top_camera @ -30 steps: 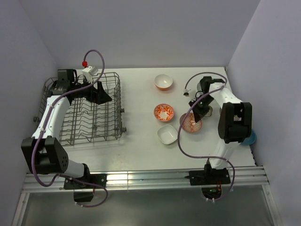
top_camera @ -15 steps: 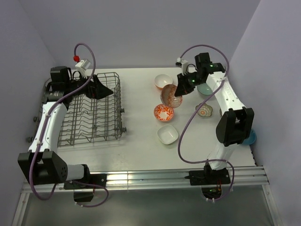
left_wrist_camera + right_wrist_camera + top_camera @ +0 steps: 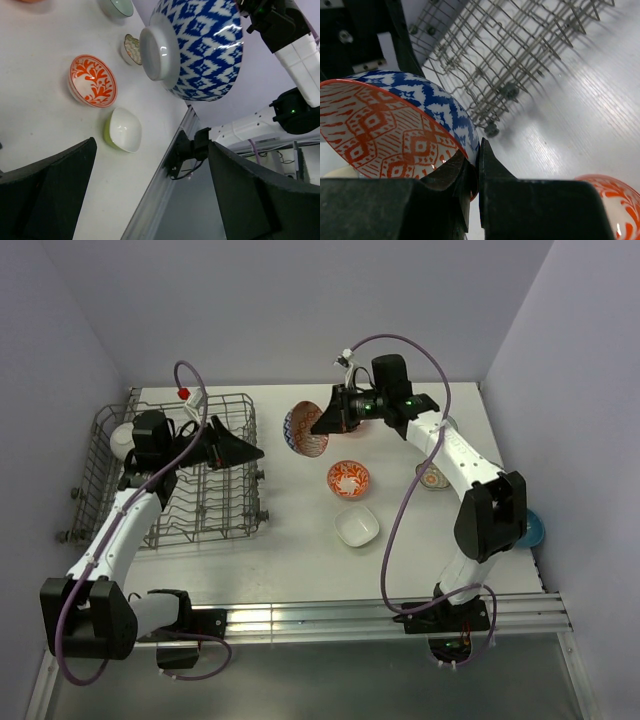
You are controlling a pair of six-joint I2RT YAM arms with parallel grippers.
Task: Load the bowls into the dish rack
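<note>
The right tool [image 3: 474, 152] holds the blue-patterned bowl [image 3: 303, 430] aloft beside the dish rack [image 3: 200, 505].
Jaws clamp its rim, bowl on edge above the table [image 3: 300, 555]; the left tool [image 3: 250, 451] stands wide open, empty. Advised: keep that tilt, lower between tines.

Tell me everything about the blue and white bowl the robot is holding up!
The glossy, ceramic-looking bowl is blue-and-white patterned outside, red-orange patterned inside, with a plain white round foot. The right gripper pinches its rim, holding it tipped sideways in the air near the grey wire dish rack. Nothing else touches it.
</note>
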